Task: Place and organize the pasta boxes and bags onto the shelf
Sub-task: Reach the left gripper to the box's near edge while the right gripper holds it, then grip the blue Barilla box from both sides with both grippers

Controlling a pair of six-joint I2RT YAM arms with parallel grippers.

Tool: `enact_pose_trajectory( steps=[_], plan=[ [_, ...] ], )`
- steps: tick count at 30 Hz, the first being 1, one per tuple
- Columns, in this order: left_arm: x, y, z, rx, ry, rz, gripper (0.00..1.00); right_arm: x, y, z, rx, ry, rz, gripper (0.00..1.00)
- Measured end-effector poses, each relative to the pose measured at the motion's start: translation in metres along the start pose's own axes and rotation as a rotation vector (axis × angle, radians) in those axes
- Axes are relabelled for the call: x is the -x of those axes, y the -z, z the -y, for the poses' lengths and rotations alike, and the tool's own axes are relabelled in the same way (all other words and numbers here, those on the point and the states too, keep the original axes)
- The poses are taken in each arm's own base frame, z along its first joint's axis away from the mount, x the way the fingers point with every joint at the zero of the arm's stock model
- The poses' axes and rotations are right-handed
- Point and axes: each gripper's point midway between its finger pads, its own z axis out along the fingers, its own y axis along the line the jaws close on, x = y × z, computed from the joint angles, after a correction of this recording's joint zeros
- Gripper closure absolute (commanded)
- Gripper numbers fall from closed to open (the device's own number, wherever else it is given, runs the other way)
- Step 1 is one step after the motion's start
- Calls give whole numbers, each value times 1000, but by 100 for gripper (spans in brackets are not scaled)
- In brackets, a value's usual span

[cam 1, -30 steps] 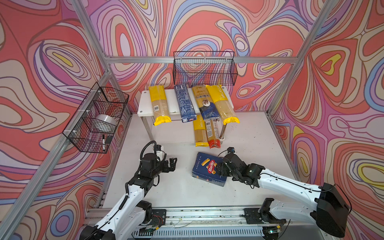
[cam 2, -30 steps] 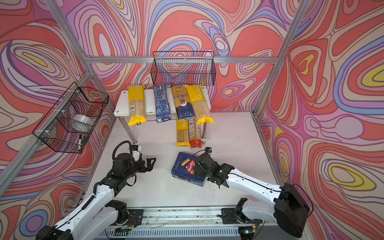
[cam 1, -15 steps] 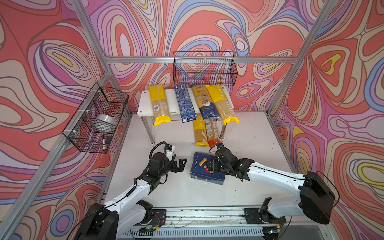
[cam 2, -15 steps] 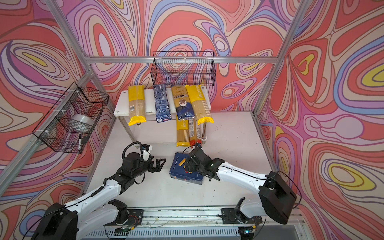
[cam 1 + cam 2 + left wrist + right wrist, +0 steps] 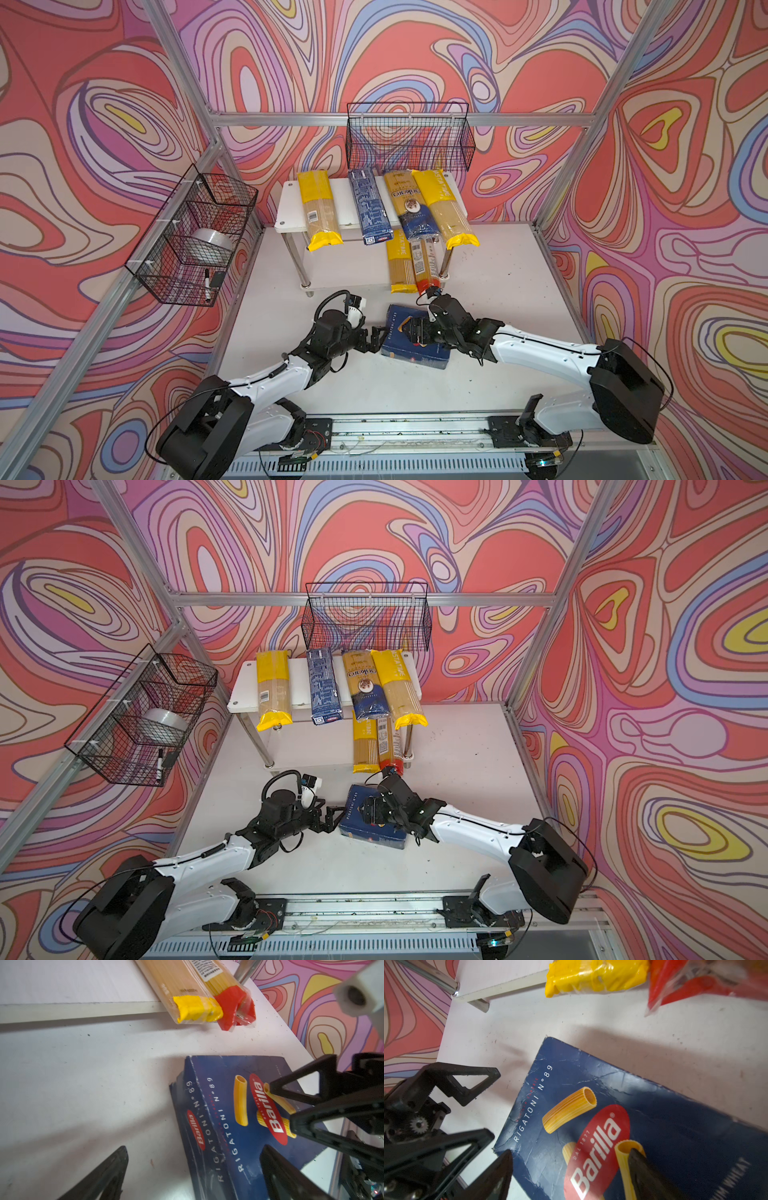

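Much of the rigatoni box point(image 5: 376, 838) hidden beneath the right hand point(image 5: 367, 810).

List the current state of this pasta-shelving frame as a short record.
wide blue box: flat on the table, off the shelf
right gripper: open, above the box
left gripper: open, at the box's edge
top tier: two yellow packets, narrow blue box, blue-and-gold bag
lower tier: third yellow packet, red-ended packet
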Motion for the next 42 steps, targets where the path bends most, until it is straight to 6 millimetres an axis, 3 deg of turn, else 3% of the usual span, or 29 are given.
enact_pose_trajectory(
  steps=[9, 13, 20, 28, 36, 42],
  plan=[
    [-9, 26, 1, 6, 49, 39, 0, 2, -15, -30, 80, 29, -29, 10],
    [-7, 34, 0, 24, 52, 51, 0, 8, -7, -33, 39, 24, -17, 9],
    [-11, 28, -4, 49, 37, 9, 0, 9, 47, 2, -88, -62, 73, 7],
    [-28, 2, -8, 41, 49, -106, 0, -42, 79, 63, -154, -193, 105, 7],
    [-25, -5, 4, 0, 33, -109, 0, -65, 71, 80, -113, -259, 113, 5],
    [-23, -7, 17, -33, 11, -107, 0, -65, 57, 79, -121, -253, 102, 4]
  ],
)
